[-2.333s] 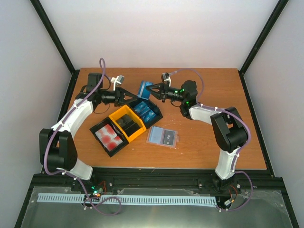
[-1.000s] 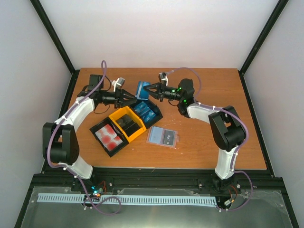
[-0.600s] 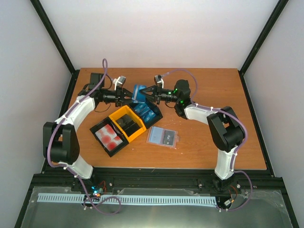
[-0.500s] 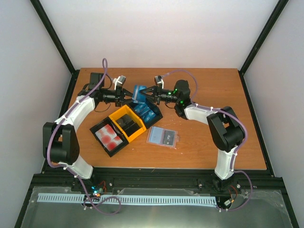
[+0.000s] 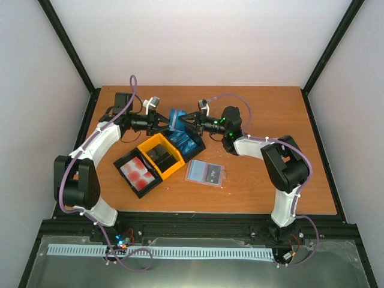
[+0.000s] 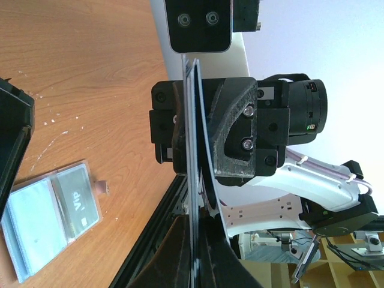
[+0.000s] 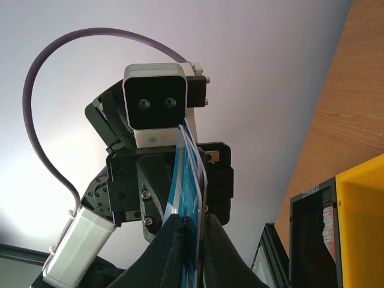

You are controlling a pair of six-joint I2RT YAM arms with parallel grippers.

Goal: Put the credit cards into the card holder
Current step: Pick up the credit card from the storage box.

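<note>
left gripper (image 5: pixel 165 122) clamps blue credit cards (image 5: pixel 176 117), seen edge-on; right gripper (image 5: pixel 186 119) straddles them, its grip unclear.

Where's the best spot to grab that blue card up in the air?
Probably an end edge, pinching both flat faces. The blue card is thin and clear of the table, so coming in edge-on from the side works, as the left end effector does from the left.

Open room at the right of the table (image 5: pixel 282 150)
Bins (image 5: pixel 159 157) and holder (image 5: pixel 206 173) fill the middle; above the bins left gripper (image 5: pixel 165 122) and right gripper (image 5: pixel 185 119) meet, cards (image 5: pixel 176 118) pinched between.
</note>
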